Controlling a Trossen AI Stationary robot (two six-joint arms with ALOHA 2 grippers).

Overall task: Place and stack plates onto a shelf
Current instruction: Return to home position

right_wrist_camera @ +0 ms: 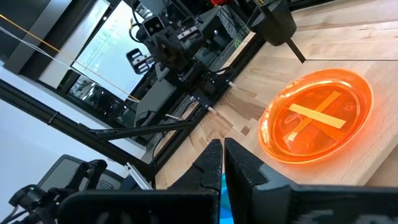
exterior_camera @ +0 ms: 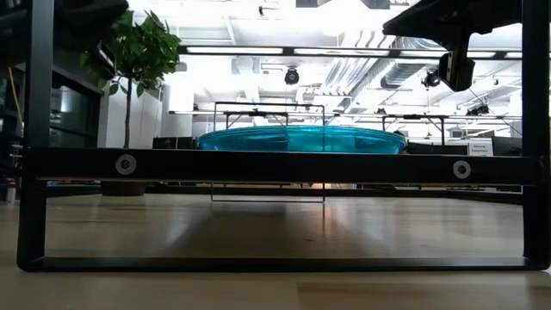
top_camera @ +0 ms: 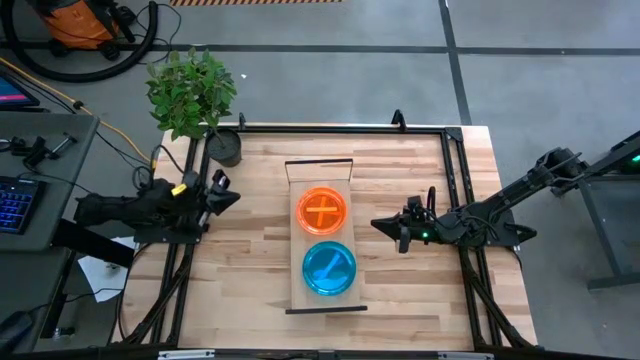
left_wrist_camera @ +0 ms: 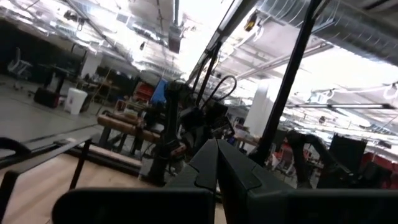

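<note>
My left gripper is closed and empty, over the table at 9 o'clock of the shelf, well apart from it. My right gripper is closed too, holding nothing, at 3 o'clock of the shelf, near its long edge. The orange plates sit stacked mid-shelf. The blue plates are stacked just beside them at 6 o'clock. I cannot tell the count per stack. A potted plant is at the table's 11 o'clock corner.
</note>
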